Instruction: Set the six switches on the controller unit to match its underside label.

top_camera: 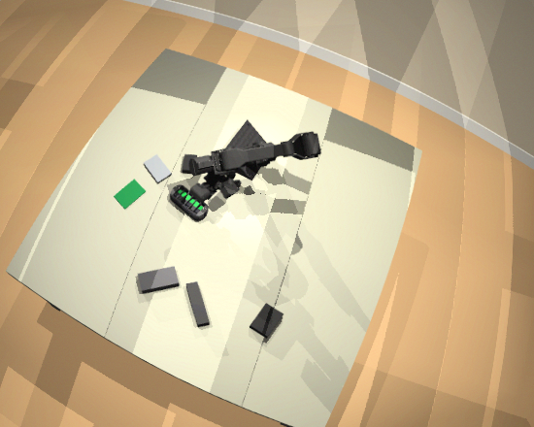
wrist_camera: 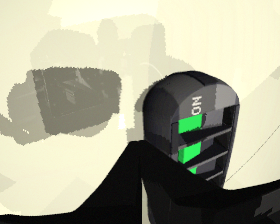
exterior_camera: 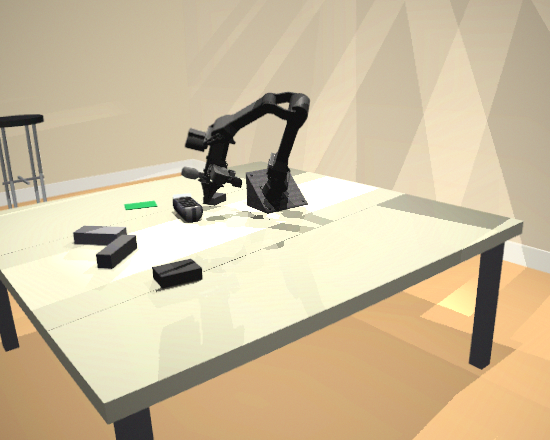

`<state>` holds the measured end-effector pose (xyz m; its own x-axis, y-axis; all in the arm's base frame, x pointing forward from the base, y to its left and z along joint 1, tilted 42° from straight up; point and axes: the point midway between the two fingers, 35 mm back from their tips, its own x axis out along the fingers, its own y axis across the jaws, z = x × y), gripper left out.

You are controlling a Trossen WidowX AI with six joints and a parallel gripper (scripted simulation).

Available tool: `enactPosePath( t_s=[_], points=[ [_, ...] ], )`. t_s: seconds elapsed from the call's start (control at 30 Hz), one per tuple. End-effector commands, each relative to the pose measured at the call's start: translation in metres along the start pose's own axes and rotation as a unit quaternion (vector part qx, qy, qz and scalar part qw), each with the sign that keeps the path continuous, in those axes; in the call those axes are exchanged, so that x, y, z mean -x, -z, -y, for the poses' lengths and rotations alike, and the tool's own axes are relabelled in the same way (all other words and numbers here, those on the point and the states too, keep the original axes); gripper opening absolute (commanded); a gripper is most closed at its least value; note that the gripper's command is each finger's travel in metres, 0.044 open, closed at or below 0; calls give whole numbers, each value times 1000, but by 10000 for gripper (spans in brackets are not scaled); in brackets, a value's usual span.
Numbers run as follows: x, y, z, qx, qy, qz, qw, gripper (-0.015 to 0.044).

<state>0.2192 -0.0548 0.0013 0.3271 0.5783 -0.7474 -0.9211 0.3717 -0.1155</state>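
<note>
Top view puts the dark grey controller unit just beside my gripper, resting on the bench with its rocker switches facing up. My jaws are together with nothing between them, their tips low over the bench top; whether they touch the unit I cannot tell. From the wrist I see the word ON printed at the unit's rounded end, then green switch ends before my own dark fingers hide the rest of the row. The label underneath is out of my sight, so the right setting is not something I can read. My arm rises from its wedge-shaped base and bends over and down to the unit. Close by my fingertips, in the exterior view, sits a small dark block. A pale grey rectangular piece and a flat green rectangle lie near one another on the unit's far side from my base. Well apart from me are a broad grey block, a narrow grey bar near it, and a black block. A round-seated stool stands beyond the bench.
</note>
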Motion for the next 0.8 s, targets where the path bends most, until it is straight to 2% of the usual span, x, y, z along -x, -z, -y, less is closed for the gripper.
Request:
enactPosePath(
  t_s=[0.0,0.77],
  points=[
    [-7,-1,-2,-1,0,2,1000,0],
    [-39,-2,-13,-1,0,3,1000,0]
  ],
)
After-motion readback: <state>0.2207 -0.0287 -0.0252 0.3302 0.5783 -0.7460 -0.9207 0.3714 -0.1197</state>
